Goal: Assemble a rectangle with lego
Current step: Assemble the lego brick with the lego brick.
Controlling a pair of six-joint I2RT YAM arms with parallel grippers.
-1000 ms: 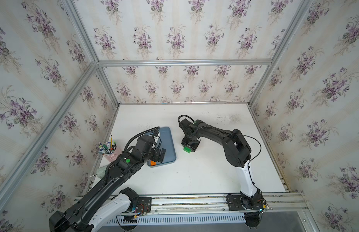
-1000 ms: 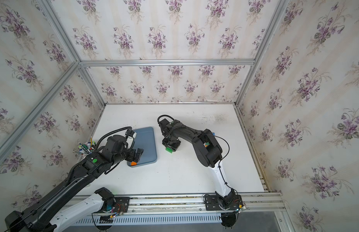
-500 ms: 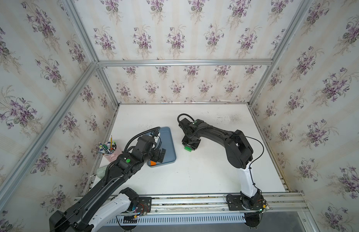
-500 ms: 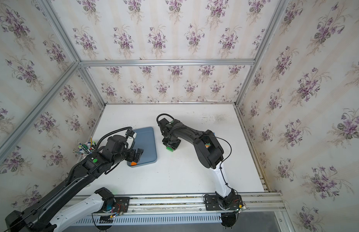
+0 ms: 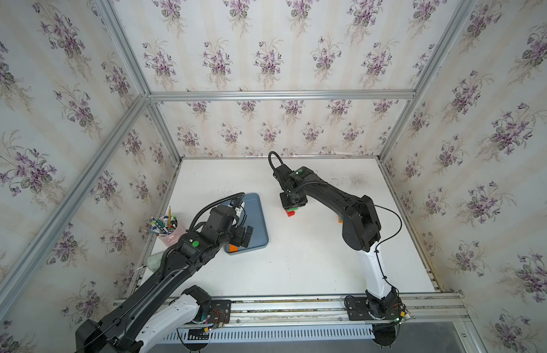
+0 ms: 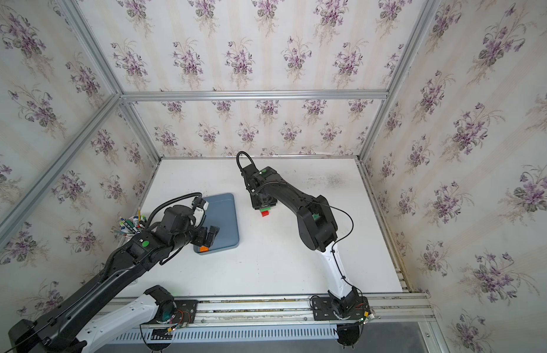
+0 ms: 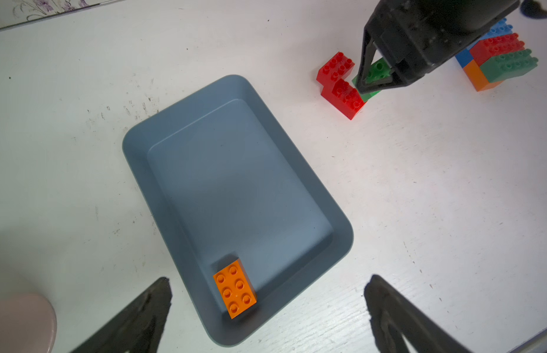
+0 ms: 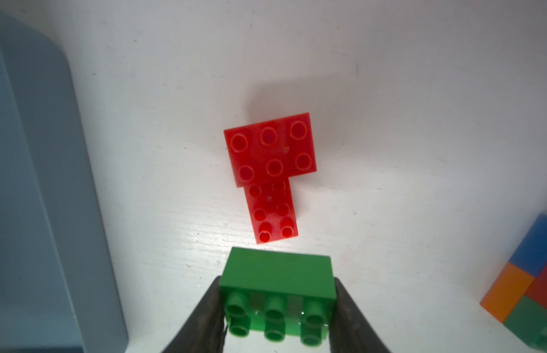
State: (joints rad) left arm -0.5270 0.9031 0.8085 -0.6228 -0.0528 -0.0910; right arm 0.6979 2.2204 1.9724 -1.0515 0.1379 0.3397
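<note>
My right gripper (image 8: 277, 279) is shut on a green lego brick (image 8: 278, 272), gripping its two short ends with the studs facing the wrist camera. Just past it on the white table lie two red bricks (image 8: 270, 162) joined in an L. In the left wrist view the right gripper (image 7: 373, 87) stands low over the green brick (image 7: 376, 71) beside the red pair (image 7: 339, 88). An orange brick (image 7: 234, 287) lies in a corner of the blue-grey tray (image 7: 342, 244). My left gripper (image 7: 269, 278) hangs open above that corner. A built block of blue, red, green and orange bricks (image 7: 495, 61) stands further off.
A pink cup of pens (image 5: 168, 232) stands at the table's left edge beside my left arm. In both top views the right arm covers most of the built block; only a bit of orange or green shows. Patterned walls enclose the table on three sides.
The right gripper's jaws have narrowed onto the green brick and the gripper has shifted slightly toward the back of the table. The left arm has not moved.
</note>
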